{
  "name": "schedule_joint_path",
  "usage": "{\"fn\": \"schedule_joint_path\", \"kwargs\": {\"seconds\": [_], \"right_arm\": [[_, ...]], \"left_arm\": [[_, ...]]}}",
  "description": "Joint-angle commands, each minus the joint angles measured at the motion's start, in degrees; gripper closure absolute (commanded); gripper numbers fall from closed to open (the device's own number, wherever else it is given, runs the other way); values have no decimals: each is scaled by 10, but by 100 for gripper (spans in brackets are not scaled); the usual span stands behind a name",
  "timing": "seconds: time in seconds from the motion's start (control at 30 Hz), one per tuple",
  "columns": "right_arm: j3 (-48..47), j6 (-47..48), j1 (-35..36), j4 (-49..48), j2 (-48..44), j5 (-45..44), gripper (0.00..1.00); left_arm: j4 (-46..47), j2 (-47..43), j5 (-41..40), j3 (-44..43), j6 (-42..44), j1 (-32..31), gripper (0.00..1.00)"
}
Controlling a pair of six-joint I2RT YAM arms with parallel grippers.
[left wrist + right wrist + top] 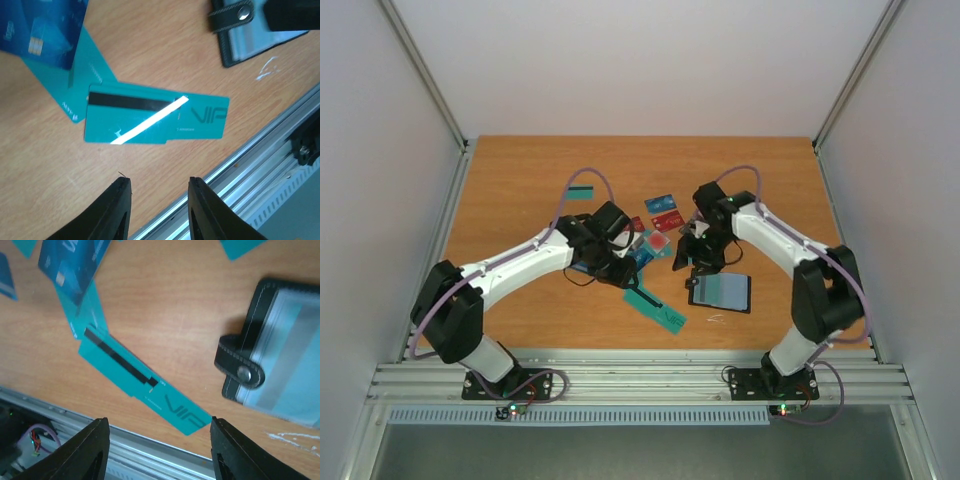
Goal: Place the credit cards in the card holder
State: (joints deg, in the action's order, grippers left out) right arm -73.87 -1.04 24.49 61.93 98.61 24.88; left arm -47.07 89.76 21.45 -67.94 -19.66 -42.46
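two empty grippers, fingers apart: i am lining the left gripper (157,200) over the teal vip card (155,117) by the near edge, aiming to tip it up; card holder (722,292) lying open beside the right gripper (155,450).

An orange-brown wooden tabletop (520,200), boxed left, right and far by plain white panel walls (640,60); ribbed aluminium rails (640,378) along the near edge; light seems even.
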Motion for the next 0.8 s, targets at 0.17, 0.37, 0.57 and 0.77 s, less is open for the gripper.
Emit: {"fn": "schedule_joint_path", "kwargs": {"seconds": [0.17, 0.37, 0.57, 0.77], "right_arm": [[208, -63, 9, -202, -104, 104, 41], [193, -53, 43, -253, -60, 121, 42], [150, -57, 82, -286, 6, 129, 46], [110, -61, 106, -292, 56, 119, 50]], "left_arm": [[37, -8, -2, 71, -22, -2, 62], [104, 5, 31, 132, -66, -6, 59], [117, 3, 9, 169, -108, -5, 66], [128, -20, 0, 202, -144, 4, 65]]}}
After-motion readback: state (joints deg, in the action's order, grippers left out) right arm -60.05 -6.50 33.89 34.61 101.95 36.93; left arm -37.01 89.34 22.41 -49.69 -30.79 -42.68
